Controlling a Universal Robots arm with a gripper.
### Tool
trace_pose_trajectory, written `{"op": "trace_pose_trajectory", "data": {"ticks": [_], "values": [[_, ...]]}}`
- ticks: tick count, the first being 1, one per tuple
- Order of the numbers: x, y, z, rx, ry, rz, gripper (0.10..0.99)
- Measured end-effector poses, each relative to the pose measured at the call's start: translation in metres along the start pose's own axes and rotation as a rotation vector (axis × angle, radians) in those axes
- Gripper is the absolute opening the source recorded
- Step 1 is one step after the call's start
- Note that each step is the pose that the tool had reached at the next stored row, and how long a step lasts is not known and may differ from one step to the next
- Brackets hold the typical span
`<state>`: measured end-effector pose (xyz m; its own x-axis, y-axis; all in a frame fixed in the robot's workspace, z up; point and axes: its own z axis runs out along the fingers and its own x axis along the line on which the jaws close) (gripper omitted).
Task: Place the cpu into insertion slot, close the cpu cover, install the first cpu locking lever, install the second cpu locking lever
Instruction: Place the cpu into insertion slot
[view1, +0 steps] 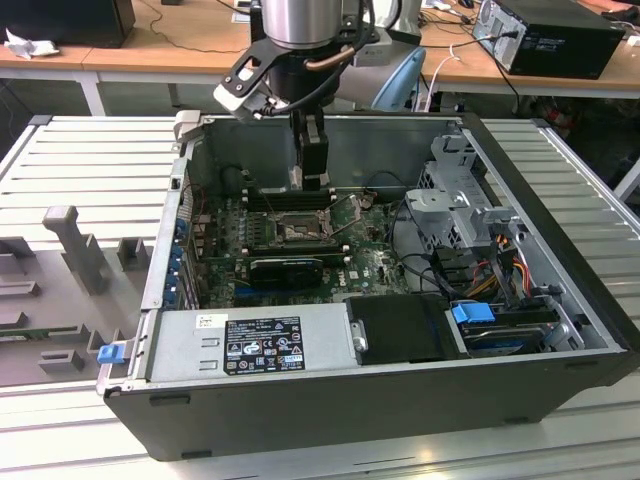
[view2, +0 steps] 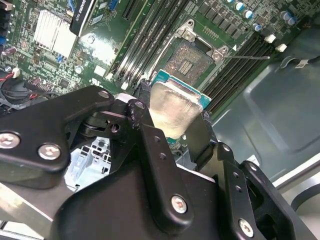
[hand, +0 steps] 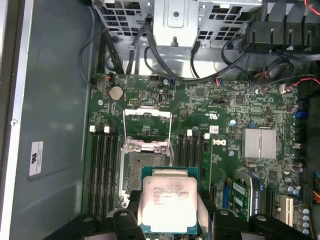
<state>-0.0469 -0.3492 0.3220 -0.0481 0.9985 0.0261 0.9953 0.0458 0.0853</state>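
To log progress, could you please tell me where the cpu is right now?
In the first wrist view the cpu is gripped in the end effector, held above the green motherboard close to the open insertion slot, not yet seated.

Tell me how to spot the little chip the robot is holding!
Look inside the big open computer case, at the green board on its floor. Close by the board's square socket, the black tool grips the chip. It is the only flat square with a shiny silver face and a thin green edge.
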Motion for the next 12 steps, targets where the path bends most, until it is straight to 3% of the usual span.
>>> {"op": "trace_pose_trajectory", "data": {"ticks": [12], "values": [[-0.0003, -0.0009, 0.0102, 0.000, -0.0001, 0.000, 0.529]]}}
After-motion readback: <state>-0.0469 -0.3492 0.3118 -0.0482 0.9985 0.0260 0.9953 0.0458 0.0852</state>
